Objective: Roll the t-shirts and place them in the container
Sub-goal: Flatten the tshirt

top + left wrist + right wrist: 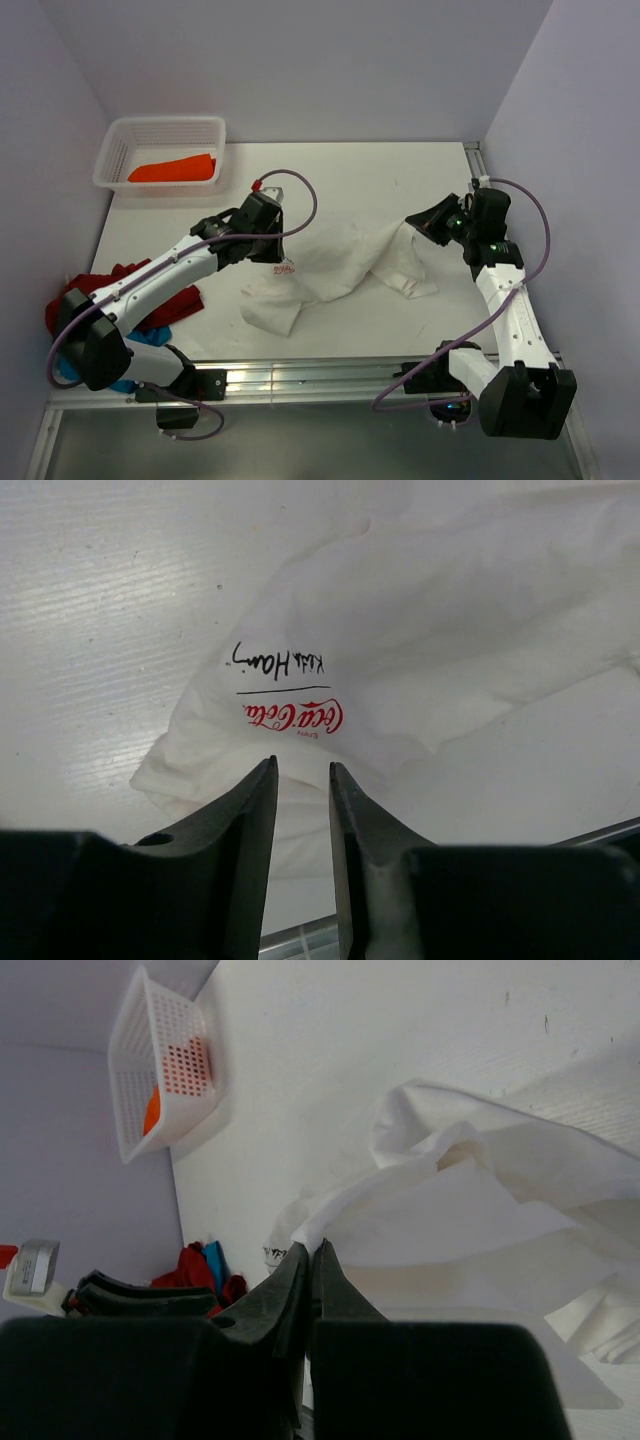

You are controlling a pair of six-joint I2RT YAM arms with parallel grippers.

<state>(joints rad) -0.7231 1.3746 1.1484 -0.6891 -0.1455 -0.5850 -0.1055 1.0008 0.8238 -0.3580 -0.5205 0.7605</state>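
Note:
A white t-shirt (340,262) lies crumpled in the middle of the table. Its printed design with red Coca-Cola lettering (295,717) faces up. My left gripper (274,250) hovers well above that printed part, and in the left wrist view the gripper (302,765) is open with only cloth below the gap. My right gripper (425,222) is shut on a raised fold of the white t-shirt (480,1210), pinched at the tips (312,1247). An orange t-shirt (172,170) lies in the basket. Dark red (150,300) and blue (68,368) t-shirts are heaped at the left edge.
The white perforated basket (112,150) stands at the back left corner. Lilac walls close in the table on the left, back and right. A metal rail (330,375) runs along the near edge by the arm bases.

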